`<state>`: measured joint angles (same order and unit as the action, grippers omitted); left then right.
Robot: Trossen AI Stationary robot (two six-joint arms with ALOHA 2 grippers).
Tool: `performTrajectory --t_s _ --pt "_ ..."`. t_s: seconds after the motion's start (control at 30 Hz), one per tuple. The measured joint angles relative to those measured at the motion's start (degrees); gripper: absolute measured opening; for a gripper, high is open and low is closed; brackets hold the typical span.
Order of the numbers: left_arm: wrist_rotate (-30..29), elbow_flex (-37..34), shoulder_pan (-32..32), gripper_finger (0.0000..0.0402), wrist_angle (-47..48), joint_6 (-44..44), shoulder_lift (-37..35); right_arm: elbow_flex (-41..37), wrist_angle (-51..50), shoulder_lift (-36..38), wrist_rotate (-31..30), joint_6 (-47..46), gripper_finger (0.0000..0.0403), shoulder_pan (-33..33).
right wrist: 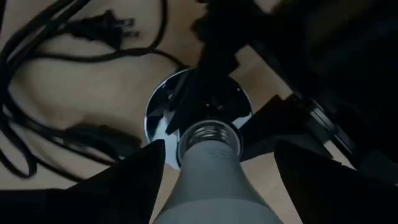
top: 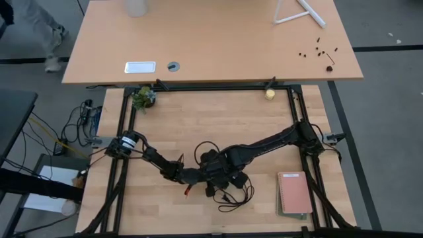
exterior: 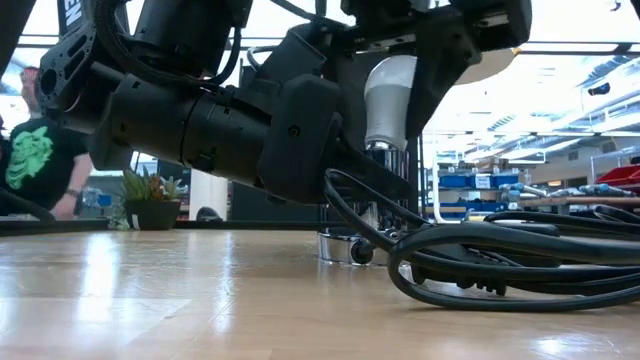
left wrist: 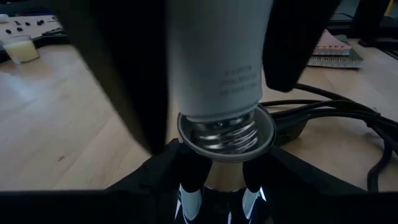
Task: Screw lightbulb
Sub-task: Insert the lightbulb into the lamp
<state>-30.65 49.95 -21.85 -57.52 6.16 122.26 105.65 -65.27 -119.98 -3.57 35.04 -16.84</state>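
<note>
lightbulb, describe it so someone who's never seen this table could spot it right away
Start at the middle of the wooden table, where the two dark arms meet over a tangle of black cord. The lightbulb stands upright there in the right gripper, threaded base down over the round silver socket. It is the only white thing among dark parts.

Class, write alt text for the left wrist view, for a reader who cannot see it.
A white lightbulb stands upright with its threaded silver base entering a round silver socket on a wooden table. Dark gripper fingers flank the bulb, and a black cord trails behind.
</note>
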Motion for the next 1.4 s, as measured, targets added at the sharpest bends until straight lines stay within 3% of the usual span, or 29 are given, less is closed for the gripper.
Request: performTrajectory --t_s 0.2,0.5,0.8,1.03,1.3,1.4 --pt "0.0 0.0 0.0 0.019 0.0 0.0 0.0 0.0 -0.3 0.0 0.3 2.6 0.0307 0.1" --pt "-0.1 0.0 0.0 0.019 0.2 -0.3 0.0 0.0 -4.3 0.1 3.6 -4.6 0.0307 2.4" --pt "-0.2 0.0 0.0 0.019 0.5 -1.2 0.0 -2.3 -0.3 0.4 4.9 -6.9 0.0305 2.6" --pt "-0.2 0.1 0.0 0.0191 1.7 -0.6 -0.1 -3.0 -0.4 1.4 5.2 -7.2 0.0245 2.6" --pt "-0.3 0.1 0.0 0.0191 1.8 0.0 -0.1 -2.9 -0.5 4.1 2.4 -10.0 0.0246 2.7" --pt "-0.3 0.1 0.0 0.0191 1.8 0.4 -0.1 -1.6 -2.4 4.1 1.1 -11.3 0.0265 2.7"
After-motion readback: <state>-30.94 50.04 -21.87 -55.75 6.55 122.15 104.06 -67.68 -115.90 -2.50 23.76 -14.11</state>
